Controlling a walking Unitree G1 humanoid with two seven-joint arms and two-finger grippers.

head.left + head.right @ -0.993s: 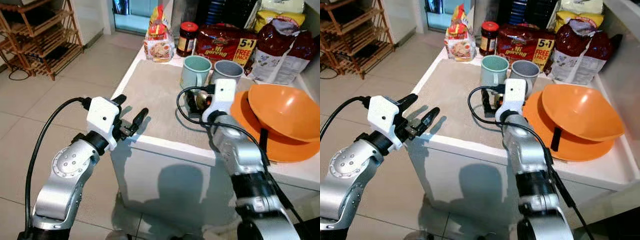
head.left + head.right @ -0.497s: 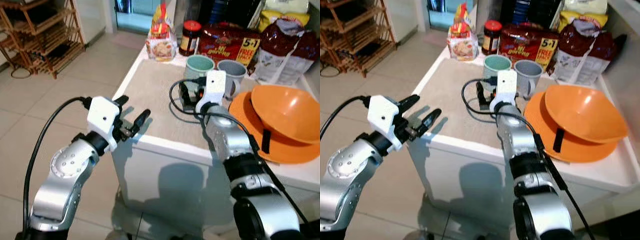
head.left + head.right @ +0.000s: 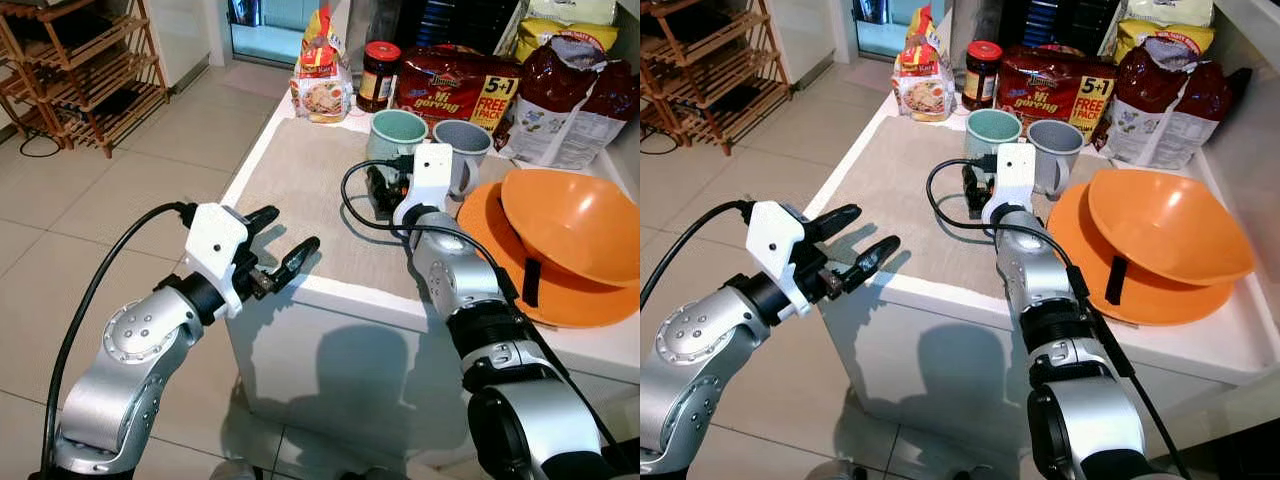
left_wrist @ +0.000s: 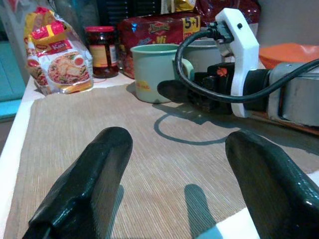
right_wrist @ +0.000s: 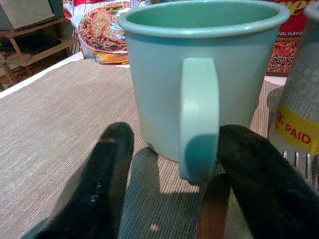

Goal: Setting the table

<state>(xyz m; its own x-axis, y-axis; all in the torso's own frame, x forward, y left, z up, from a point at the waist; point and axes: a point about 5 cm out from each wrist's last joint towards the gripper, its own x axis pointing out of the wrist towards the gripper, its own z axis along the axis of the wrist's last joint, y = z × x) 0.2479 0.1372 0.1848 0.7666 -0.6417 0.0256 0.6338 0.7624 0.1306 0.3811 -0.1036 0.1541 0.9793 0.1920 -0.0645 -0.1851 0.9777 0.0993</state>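
Your right gripper (image 5: 169,199), jaws open, faces the pale green plastic mug's (image 5: 199,74) upright handle dead ahead; the left gripper (image 3: 285,245), also open, hovers farther off.

One right gripper (image 5: 172,189) finger shows left of its white wrist housing in the eye views. The grey mug (image 5: 299,104) is cut off at the wrist picture's edge. The dark strip (image 3: 1116,279) between the orange bowl (image 3: 1165,225) and orange plate (image 3: 1160,295) is possibly a utensil handle.
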